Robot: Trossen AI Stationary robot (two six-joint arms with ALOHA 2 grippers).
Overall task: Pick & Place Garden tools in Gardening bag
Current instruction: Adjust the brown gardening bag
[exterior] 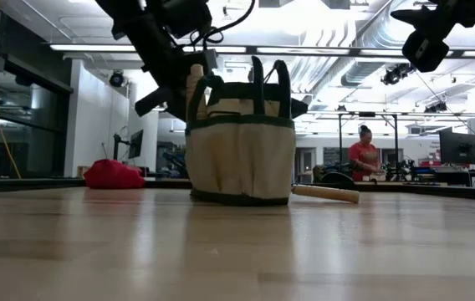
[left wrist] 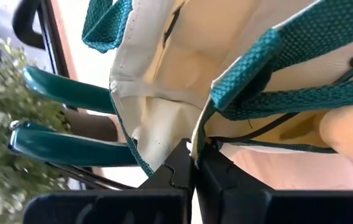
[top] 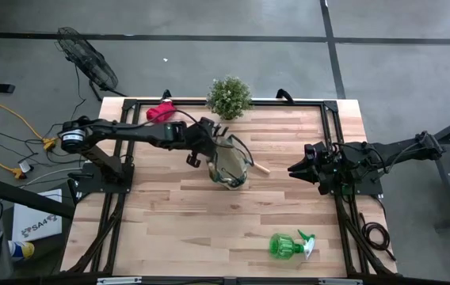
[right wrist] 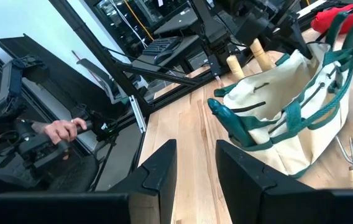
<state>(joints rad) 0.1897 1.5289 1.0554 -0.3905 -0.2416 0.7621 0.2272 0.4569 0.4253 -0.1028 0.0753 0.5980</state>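
**Left claw pinches the bag rim**

A workshop with strip lights lies beyond the wooden surface (top: 233, 206), where a person in red (exterior: 361, 157) works far behind. The bag (top: 229, 162) stands upright near the middle, and the left claw (left wrist: 194, 163) is clenched on its rim, fabric caught between the fingers, probably to steady it or hold the mouth open for loading. Two wooden handles (right wrist: 246, 57) poke up from one side, and the green shear grips (left wrist: 71, 118) jut from a pocket, so several tools look stowed. A fork-like tool (right wrist: 352, 162) lies on the surface against the bag's base. The red gloves (top: 160, 112) sit near the far edge beside the plant (top: 230, 96); the spray bottle (top: 287, 245) lies well apart towards the near edge. The right claw (right wrist: 195, 163) hangs released, fingers parted and empty, off to the bag's right, apparently waiting to fetch one.
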